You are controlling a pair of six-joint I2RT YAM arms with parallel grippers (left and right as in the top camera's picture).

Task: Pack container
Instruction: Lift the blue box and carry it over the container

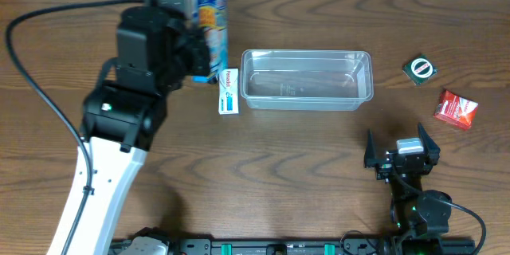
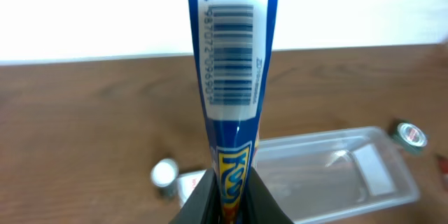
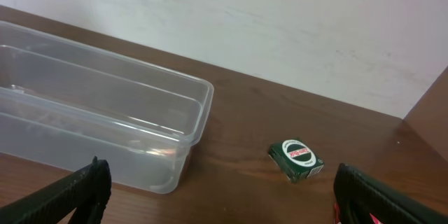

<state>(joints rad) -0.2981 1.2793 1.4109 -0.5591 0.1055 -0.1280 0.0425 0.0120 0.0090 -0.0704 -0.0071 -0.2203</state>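
Observation:
The clear plastic container point(image 1: 307, 80) sits at the table's middle back, with nothing in it; it also shows in the left wrist view point(image 2: 329, 171) and the right wrist view point(image 3: 98, 112). My left gripper point(image 1: 195, 44) is shut on a blue and yellow snack packet point(image 1: 211, 16), held above the table left of the container; the packet point(image 2: 232, 56) stands up between the fingers point(image 2: 234, 203). My right gripper point(image 1: 401, 153) is open and empty near the front right, its fingers point(image 3: 220, 189) spread wide.
A white and blue box point(image 1: 229, 92) lies just left of the container. A small white-capped item point(image 2: 164, 175) lies beside it. A green box point(image 1: 420, 69) and a red packet point(image 1: 456, 109) lie at the right; the green box also shows in the right wrist view point(image 3: 296, 159).

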